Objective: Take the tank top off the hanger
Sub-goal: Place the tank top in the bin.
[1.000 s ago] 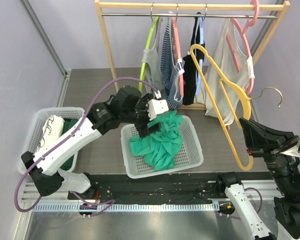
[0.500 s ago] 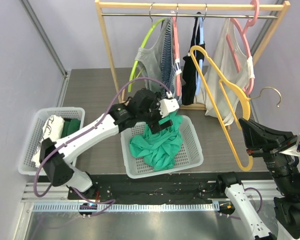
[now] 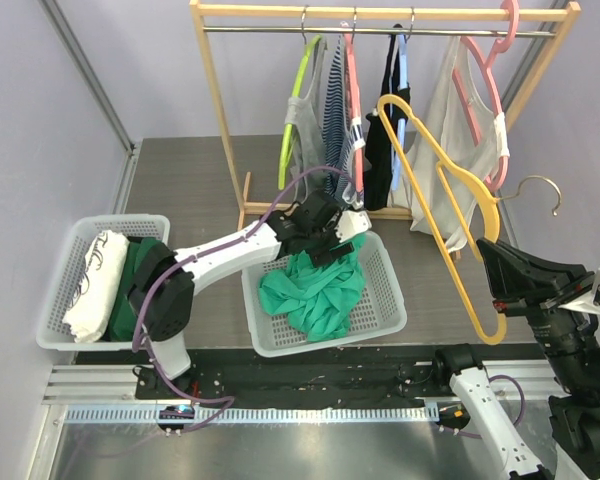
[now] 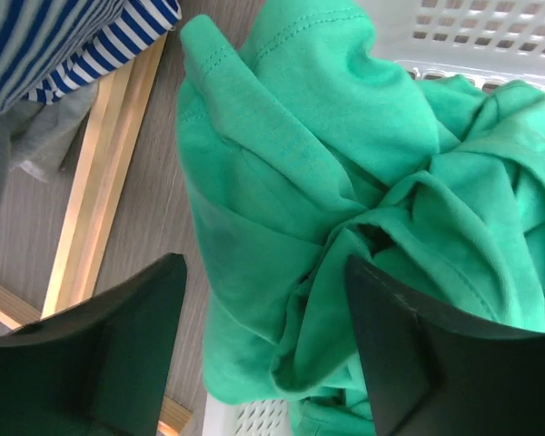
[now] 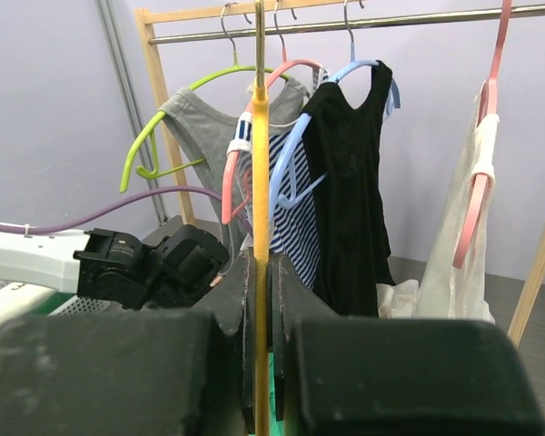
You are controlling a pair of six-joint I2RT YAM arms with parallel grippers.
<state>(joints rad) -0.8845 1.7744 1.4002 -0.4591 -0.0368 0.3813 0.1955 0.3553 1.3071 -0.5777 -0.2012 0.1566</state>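
Green tank top (image 3: 315, 290) fills one basket (image 3: 393, 296); second basket (image 3: 60, 280) sits left.

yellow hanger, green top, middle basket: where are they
yellow hanger (image 5: 260, 136), right wrist view, its upright bar
green top (image 3: 320, 290), top view, bunched middle
middle basket (image 3: 375, 320), top view, near-right wall

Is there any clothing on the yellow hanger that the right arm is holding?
No, the yellow hanger clamped in the right gripper is bare, and the green tank top lies in the white basket.
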